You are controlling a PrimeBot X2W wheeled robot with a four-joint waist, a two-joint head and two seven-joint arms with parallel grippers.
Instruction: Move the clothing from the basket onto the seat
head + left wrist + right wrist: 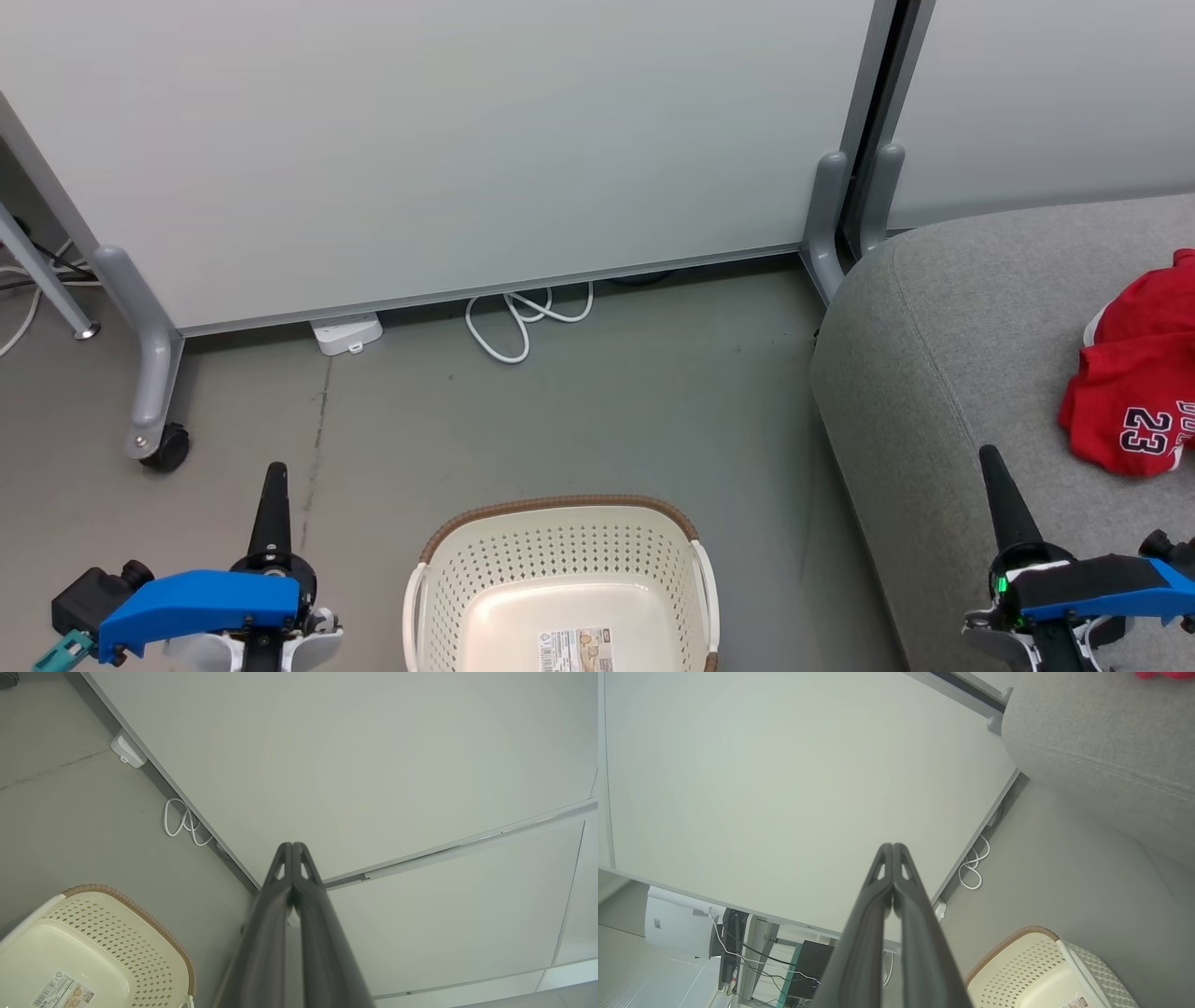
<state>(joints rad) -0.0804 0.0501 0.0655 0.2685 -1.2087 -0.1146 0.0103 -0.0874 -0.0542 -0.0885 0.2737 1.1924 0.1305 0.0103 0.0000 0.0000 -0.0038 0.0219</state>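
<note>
Clothing (1134, 392) crumpled on seat (934, 327), long axis seemingly fore-aft; left pincer (275, 469), right pincer (987, 455) closed.

head view high, looking down; both wrist views face partition (373, 756); all share basket (558, 505).

Grey floor (579, 411); pale wheeled partition (420, 140); white cable (523, 322), probably power strip (346, 333).

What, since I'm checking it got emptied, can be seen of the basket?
The basket is cream plastic with perforated walls, a brown woven-look rim and white side handles. It stands upright on the grey floor, left of the sofa, apart from it. A printed label lies on its bottom; nothing else shows inside.
</note>
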